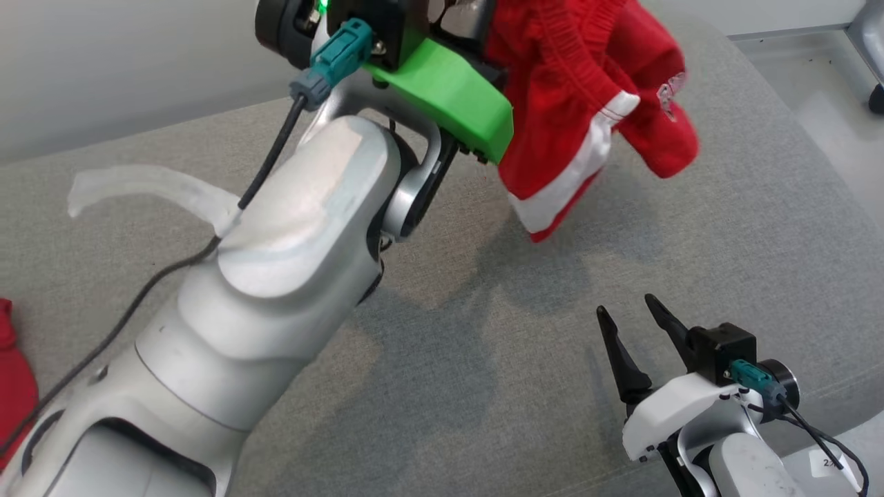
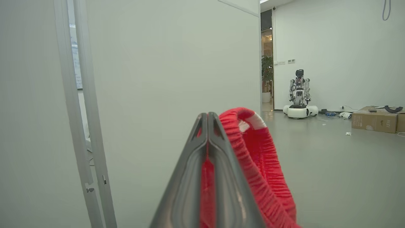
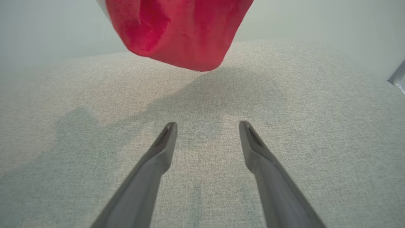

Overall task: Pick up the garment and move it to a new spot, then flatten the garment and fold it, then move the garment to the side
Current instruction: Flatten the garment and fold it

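We're mid-carry: our left gripper [image 2: 208,114] is clamped on the red, white-striped cloth garment [image 1: 573,103], which hangs above the grey woven surface [image 1: 483,359] — next, we judge, lower and spread it, using the right gripper [image 1: 623,305], parted and empty.

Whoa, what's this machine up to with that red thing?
A two-armed robot is handling a red pair of shorts with white stripes. Its left gripper is clamped shut on the elastic waistband, holding the shorts in the air above a grey fabric-covered surface. The right gripper hovers low over that surface, open and empty. Nothing is flattened or folded yet.
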You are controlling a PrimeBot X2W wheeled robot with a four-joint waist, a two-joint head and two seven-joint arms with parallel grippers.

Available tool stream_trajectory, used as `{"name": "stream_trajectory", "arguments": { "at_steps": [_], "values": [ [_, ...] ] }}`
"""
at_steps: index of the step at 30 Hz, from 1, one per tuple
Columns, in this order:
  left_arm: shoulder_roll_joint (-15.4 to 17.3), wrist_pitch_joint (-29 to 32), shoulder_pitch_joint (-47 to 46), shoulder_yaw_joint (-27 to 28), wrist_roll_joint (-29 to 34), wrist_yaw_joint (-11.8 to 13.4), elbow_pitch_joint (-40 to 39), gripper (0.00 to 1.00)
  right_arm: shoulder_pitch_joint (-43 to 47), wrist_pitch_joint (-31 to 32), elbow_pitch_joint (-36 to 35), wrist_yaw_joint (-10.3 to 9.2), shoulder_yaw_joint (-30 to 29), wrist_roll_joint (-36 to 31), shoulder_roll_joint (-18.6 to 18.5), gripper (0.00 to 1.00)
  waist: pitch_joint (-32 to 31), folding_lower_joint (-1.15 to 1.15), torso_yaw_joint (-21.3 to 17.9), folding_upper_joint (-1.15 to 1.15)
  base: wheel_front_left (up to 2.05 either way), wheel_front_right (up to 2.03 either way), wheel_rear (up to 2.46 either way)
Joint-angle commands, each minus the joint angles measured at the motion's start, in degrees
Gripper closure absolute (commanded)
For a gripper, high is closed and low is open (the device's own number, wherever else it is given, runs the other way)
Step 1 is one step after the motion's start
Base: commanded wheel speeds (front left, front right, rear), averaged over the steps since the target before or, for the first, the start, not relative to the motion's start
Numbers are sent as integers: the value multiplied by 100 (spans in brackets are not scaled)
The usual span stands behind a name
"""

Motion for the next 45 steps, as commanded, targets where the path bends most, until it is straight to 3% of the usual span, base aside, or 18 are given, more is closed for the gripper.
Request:
{"name": "stream_trajectory", "arguments": {
  "at_steps": [1,6,12,20,21,22,30,37,45],
  "values": [
    [132,118,520,61,-249,89,-110,100,90,44,-39,0,18,-43,-21,0,-40,0,145,0,0,0,0],
    [653,378,1707,275,-738,447,-242,100,111,96,-139,0,28,-61,-52,0,-11,0,409,0,0,0,0],
    [1265,353,2662,677,-1094,840,249,100,16,186,-262,0,86,-64,-113,0,90,0,729,0,0,0,0],
    [1343,151,2991,1040,-1455,848,970,98,-22,247,-333,0,128,-76,-113,0,123,0,859,0,0,0,0],
    [1354,124,3015,1065,-1478,829,1086,56,-14,250,-340,0,131,-74,-114,0,126,0,862,0,0,0,0],
    [1360,101,3046,1073,-1496,802,1205,0,-6,253,-340,0,135,-70,-115,0,126,0,862,0,0,0,0],
    [1380,-84,3284,1260,-1720,645,1767,0,85,260,-308,0,77,-31,-122,0,71,0,872,0,0,0,0],
    [1211,-99,3452,1309,-1946,420,1463,0,161,277,-348,0,-21,-43,-123,0,-19,0,955,0,0,0,0],
    [1005,351,3323,1022,-1955,332,1240,0,128,276,-370,0,38,-23,-87,0,-19,0,915,0,0,0,0]
  ]
}}
